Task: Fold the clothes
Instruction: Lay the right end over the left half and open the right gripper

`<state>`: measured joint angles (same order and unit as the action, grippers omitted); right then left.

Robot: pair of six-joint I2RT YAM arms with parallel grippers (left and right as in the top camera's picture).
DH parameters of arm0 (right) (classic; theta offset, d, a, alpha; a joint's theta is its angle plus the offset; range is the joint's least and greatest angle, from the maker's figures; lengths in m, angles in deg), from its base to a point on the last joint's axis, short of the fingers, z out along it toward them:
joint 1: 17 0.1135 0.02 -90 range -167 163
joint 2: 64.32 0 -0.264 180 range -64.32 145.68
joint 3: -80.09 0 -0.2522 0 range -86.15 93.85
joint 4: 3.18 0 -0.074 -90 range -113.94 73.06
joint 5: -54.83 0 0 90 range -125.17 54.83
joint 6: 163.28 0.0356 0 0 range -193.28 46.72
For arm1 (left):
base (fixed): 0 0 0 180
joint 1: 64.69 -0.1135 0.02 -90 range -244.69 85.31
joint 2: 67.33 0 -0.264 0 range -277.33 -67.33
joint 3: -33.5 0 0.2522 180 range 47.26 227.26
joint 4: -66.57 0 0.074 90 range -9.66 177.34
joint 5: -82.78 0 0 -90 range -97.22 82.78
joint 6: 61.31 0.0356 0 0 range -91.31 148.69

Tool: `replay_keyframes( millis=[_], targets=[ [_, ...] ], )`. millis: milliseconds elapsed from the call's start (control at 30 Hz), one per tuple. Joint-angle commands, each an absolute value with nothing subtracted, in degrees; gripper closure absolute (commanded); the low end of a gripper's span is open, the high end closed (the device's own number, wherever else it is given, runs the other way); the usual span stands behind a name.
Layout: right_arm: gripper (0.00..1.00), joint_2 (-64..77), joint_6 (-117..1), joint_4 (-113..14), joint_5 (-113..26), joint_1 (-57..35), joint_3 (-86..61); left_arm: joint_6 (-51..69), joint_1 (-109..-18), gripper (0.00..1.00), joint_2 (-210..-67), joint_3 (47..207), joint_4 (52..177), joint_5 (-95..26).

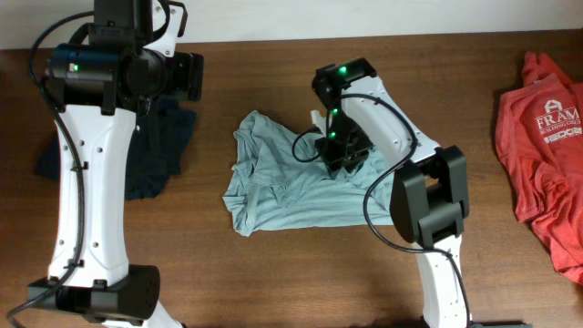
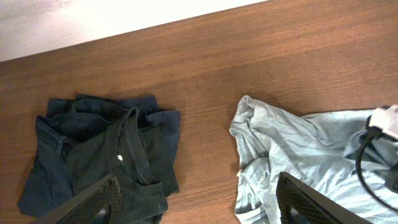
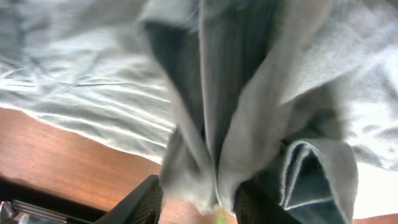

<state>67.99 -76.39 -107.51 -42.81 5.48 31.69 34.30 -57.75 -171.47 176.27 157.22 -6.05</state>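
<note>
A pale grey-blue T-shirt (image 1: 273, 182) lies rumpled at the table's middle; it also shows in the left wrist view (image 2: 292, 149). My right gripper (image 1: 344, 155) is at its right edge, partly open around a bunched fold of the pale cloth (image 3: 205, 112) that hangs between the fingers (image 3: 202, 202). A navy T-shirt (image 1: 155, 146) lies crumpled at the left, also in the left wrist view (image 2: 106, 155). A red white-lettered T-shirt (image 1: 542, 155) lies at the far right. My left gripper (image 2: 199, 211) is open and empty, high above the wood between the navy and pale shirts.
The table is dark wood (image 1: 273, 282), with a white wall along its far edge (image 2: 93, 18). The right arm's base (image 1: 437, 273) stands at the front right and the left arm's base (image 1: 91, 292) at the front left. The right arm's cable (image 2: 364, 162) loops over the pale shirt.
</note>
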Motion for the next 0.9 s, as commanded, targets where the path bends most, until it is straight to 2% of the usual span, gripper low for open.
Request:
replay_keyframes(
  millis=[0, 100, 233, 333, 367, 500, 533, 700, 733, 867],
  targets=[
    [0.56, 63.95, -76.83, -107.49, -44.38, 5.76, 31.50, 34.85, -57.73, 0.20, -170.90, 176.82, 157.02, -4.65],
    [0.51, 62.90, -75.89, -106.85, -44.40, 3.60, 31.50, 34.87, -57.73, 0.20, -170.90, 176.82, 157.02, -3.21],
    [0.39, 62.99, -75.80, -106.20, -45.12, -1.56, 31.45, 34.89, -57.73, 0.20, -170.90, 176.82, 156.87, -2.86],
    [0.40, 63.25, -75.76, -105.58, -45.30, -4.78, 31.36, 34.89, -57.73, 0.20, -170.90, 176.82, 156.63, -2.86],
    [0.43, 63.47, -75.76, -105.32, -45.47, -5.76, 31.36, 34.89, -57.73, 0.20, -170.90, 176.82, 156.54, -2.86],
    [0.75, 64.12, -73.86, -101.17, -45.49, -8.49, 28.24, 34.87, -57.73, 0.20, -170.90, 176.82, 156.02, -2.86],
    [0.79, 64.32, -73.25, -99.79, -45.49, -8.91, 26.56, 34.87, -57.73, 0.20, -170.90, 176.82, 155.95, -2.86],
    [0.91, 64.43, -72.79, -91.66, -50.72, -8.56, 15.15, 34.89, -57.73, 0.19, -170.90, 176.82, 155.93, -2.86],
    [0.94, 64.41, -74.69, -90.81, -56.14, -7.75, 12.39, 34.89, -57.73, 0.20, -170.90, 176.82, 155.93, -2.86],
    [0.95, 64.03, -84.13, -93.98, -69.54, -5.02, 11.47, 34.87, -57.73, 0.19, -170.90, 176.82, 155.95, -2.86]
  ],
)
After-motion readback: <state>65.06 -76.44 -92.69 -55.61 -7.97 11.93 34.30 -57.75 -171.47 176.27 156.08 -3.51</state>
